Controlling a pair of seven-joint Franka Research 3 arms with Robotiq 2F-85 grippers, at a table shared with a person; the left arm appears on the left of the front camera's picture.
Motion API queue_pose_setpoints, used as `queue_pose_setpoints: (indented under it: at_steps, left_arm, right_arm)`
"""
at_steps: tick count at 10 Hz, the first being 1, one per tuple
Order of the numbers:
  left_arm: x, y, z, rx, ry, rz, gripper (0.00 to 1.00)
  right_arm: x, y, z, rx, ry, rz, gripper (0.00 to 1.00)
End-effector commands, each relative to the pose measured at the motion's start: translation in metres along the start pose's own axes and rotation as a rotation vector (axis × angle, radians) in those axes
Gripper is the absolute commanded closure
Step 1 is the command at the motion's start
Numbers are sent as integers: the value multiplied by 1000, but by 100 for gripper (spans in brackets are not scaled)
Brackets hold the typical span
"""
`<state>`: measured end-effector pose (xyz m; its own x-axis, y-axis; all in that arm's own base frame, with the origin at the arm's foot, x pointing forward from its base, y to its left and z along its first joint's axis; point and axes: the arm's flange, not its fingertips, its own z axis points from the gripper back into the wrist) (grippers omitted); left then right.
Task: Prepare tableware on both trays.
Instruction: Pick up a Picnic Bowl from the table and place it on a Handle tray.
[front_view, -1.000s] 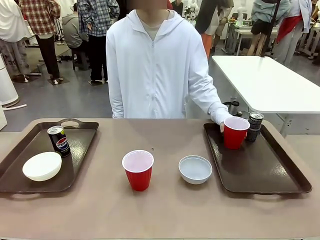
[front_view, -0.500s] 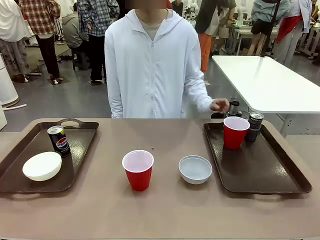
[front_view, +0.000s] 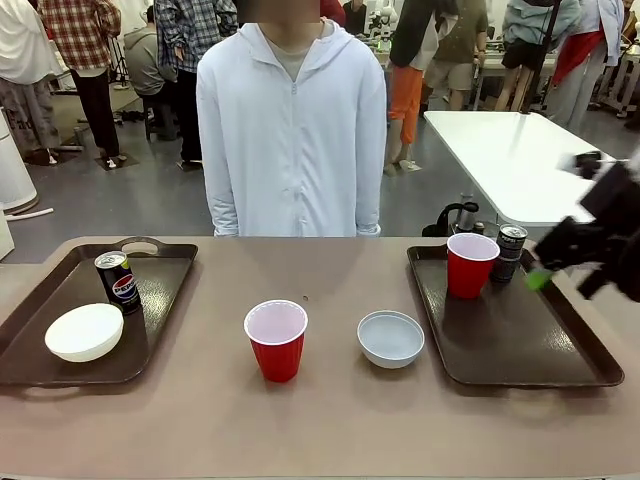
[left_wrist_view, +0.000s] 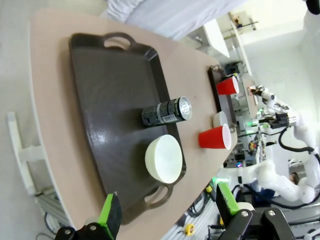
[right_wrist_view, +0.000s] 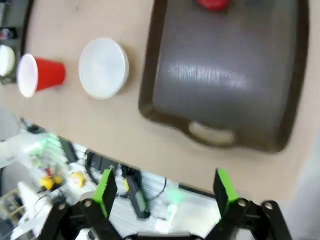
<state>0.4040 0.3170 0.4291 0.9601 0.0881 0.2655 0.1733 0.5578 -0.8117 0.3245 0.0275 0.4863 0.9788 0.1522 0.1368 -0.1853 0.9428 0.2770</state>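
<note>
Loose cup (front_view: 276, 340): bare table between trays; likely light, thin-walled, easily crushed; best pinched gently across rim. Empty.
Grey bowl (front_view: 391, 338): at 3 o'clock of loose cup, off-tray; likely stiff, smooth; take by rim. Empty.
Left tray (front_view: 160, 290): white bowl (front_view: 85, 332), empty; Pepsi can (front_view: 117, 282) at its 1 o'clock.
Right tray (front_view: 520, 340): red cup (front_view: 471, 265); dark can (front_view: 510, 252) at its 2 o'clock.
Left gripper (left_wrist_view: 167, 212): fingers apart, empty.
Right gripper (right_wrist_view: 165, 190): fingers apart, empty.
</note>
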Motion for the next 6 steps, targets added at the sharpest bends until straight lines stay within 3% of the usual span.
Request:
queue_pose_setpoints:
  at_steps: [1, 2, 3, 6]
  left_arm:
    - [-3, -2, 0, 0, -5, -6, 0]
    - [-3, -2, 0, 0, -5, -6, 0]
    - [-3, -2, 0, 0, -5, -6, 0]
    - [-3, -2, 0, 0, -5, -6, 0]
  right_arm:
    - [-16, 15, -79, 0, -35, 2, 0]
    - [-13, 18, -78, 113, -12, 27, 0]
    - [17, 12, -21, -12, -10, 15, 0]
    - [17, 12, -21, -12, -10, 15, 0]
